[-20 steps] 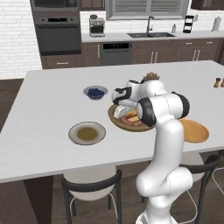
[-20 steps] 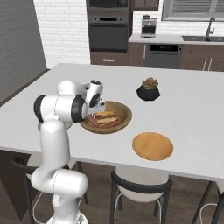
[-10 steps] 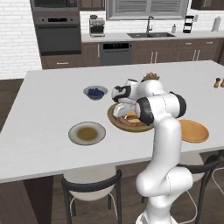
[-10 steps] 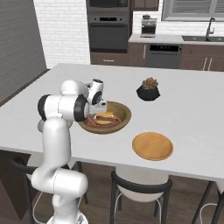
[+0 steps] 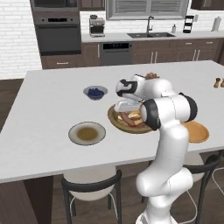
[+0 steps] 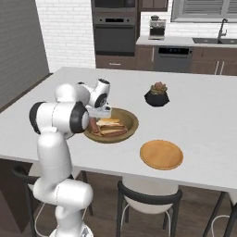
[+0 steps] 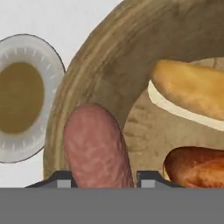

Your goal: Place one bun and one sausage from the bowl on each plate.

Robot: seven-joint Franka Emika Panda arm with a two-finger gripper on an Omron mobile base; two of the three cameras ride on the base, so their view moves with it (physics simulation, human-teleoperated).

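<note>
The wooden bowl (image 6: 111, 126) sits mid-counter holding buns (image 6: 109, 122) and sausages, with the orange plate (image 6: 161, 154) bare to its right and the grey-rimmed plate (image 5: 87, 133) (olive-brown centre) bare to its left. The hand view shows a pink sausage (image 7: 96, 146) standing between the fingertips (image 7: 60, 179) of the gripper (image 7: 103, 180), clasped by them, above the bowl's rim, beside a bun and a darker sausage (image 7: 199, 166). The left base view alone shows a small bowl of berries (image 5: 95, 92); both base views show a potted plant.
</note>
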